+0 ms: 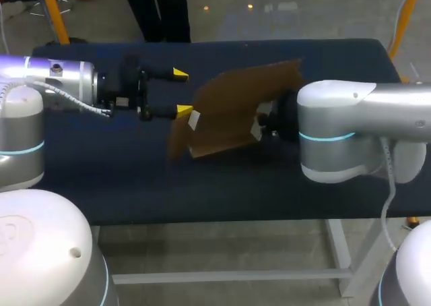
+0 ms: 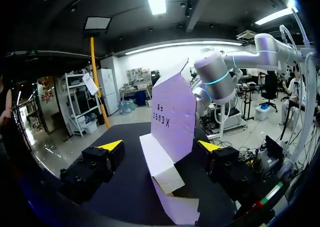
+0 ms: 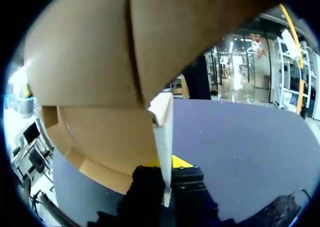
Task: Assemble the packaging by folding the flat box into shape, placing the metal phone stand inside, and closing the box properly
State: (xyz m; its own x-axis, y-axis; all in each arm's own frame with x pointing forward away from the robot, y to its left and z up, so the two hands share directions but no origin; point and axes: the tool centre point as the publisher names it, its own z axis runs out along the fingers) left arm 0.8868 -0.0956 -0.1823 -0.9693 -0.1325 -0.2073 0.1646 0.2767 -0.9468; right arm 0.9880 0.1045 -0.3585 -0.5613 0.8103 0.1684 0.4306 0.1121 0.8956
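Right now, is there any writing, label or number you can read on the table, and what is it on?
box, white face, left wrist view: one short line of dark print with a small mark above it, turned and warped, not reliably readable.
box, brown side, head and right wrist views: no print shows.
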